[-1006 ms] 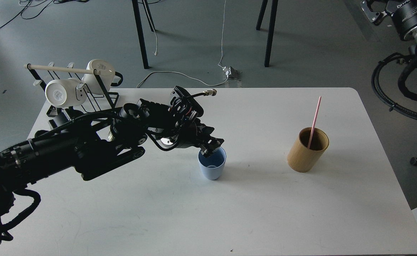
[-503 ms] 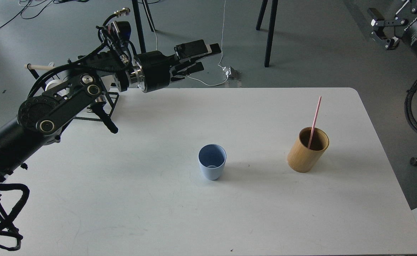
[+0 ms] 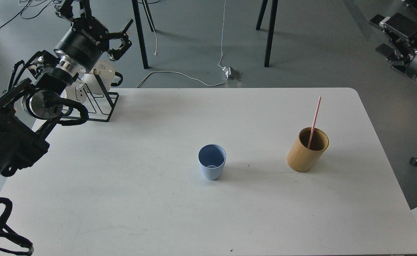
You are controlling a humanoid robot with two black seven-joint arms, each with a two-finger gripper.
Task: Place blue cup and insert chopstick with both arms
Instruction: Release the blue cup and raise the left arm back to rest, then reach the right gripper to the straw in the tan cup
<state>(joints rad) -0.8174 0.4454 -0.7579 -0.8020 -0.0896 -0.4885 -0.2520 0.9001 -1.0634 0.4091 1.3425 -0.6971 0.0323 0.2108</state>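
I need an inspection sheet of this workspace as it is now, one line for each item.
Surface: white table, bare across its front part.
Job's things: blue cup upright near the centre, nothing inside; pink chopstick leaning in the bamboo holder, to the cup's right and apart from it.
Clutter: black wire rack with white mugs at the far left corner.
Grippers: left gripper raised over the rack, jaws open, holding nothing; right gripper off the table's right edge, state unclear.
Cables: white cable on the floor.
Surroundings: grey floor, black furniture legs.
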